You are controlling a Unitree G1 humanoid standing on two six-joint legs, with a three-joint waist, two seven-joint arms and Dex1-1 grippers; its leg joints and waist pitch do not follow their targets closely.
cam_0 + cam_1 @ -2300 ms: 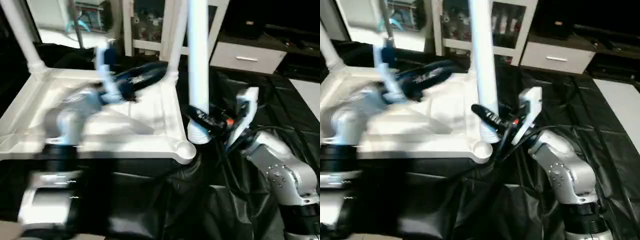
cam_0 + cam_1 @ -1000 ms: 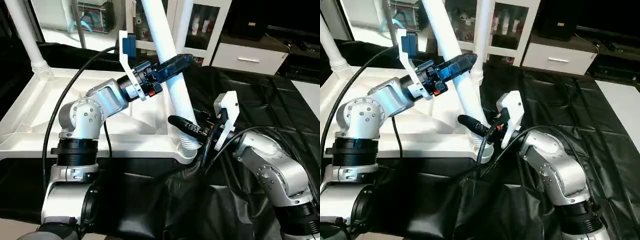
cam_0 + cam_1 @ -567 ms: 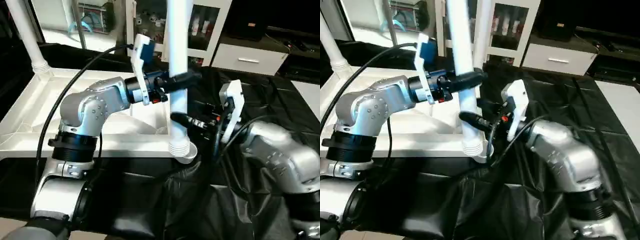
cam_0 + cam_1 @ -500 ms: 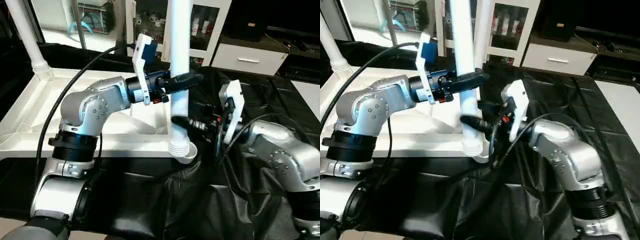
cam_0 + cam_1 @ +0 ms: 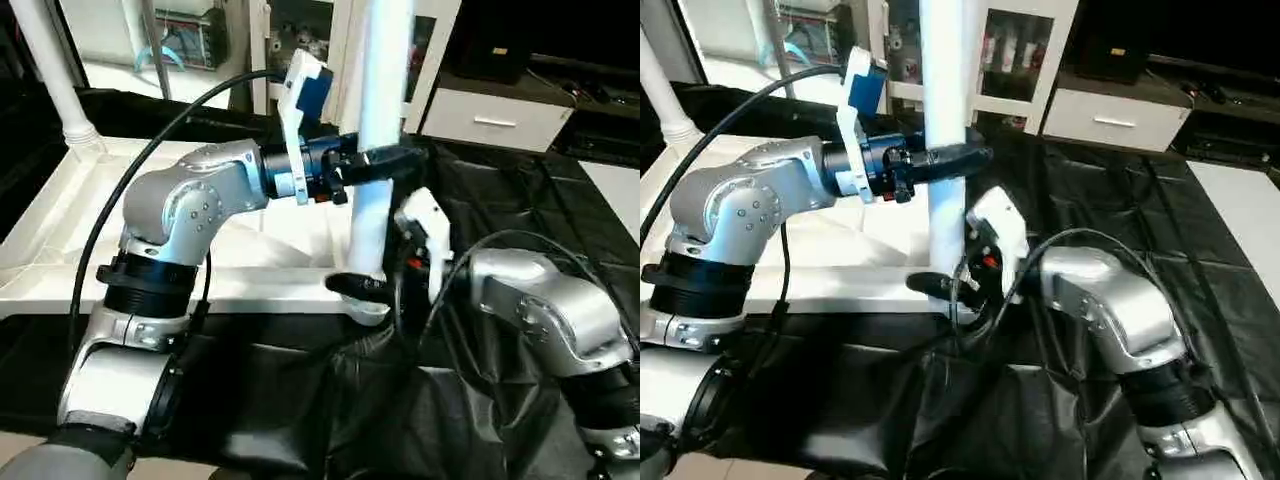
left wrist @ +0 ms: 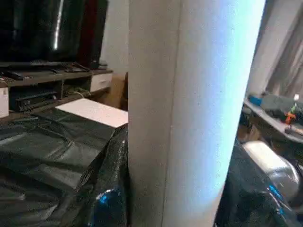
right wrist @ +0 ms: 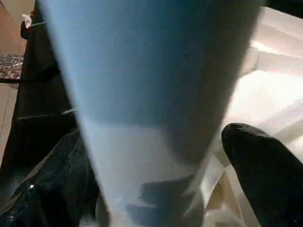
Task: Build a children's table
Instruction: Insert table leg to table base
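Head views: the white tabletop (image 5: 60,250) of the children's table lies upside down on the black-draped work table (image 5: 500,200), occupying the left half of the frame, rim up, ribbed underside showing.

One white leg (image 5: 378,150) stands at the near right corner socket (image 5: 368,308), centre of frame. Long axis close to vertical; foot end down at the socket, other end running out past the upper edge. Whether the foot is fully seated cannot be told.

Left gripper (image 5: 385,168): reaches in from the left, black fingers clamped across the leg about mid-height. Left wrist view shows the leg's shaft (image 6: 189,109) close up between the fingers.

Right gripper (image 5: 940,283): low, at the foot of the leg, just above the socket. Fingers spread apart either side of the leg; in the right wrist view one finger (image 7: 262,165) stands off from the shaft, a gap visible.

A second leg (image 5: 45,65) stands in the far left corner, upper left of frame, leaning slightly. White cabinets (image 5: 490,115) along the upper edge.
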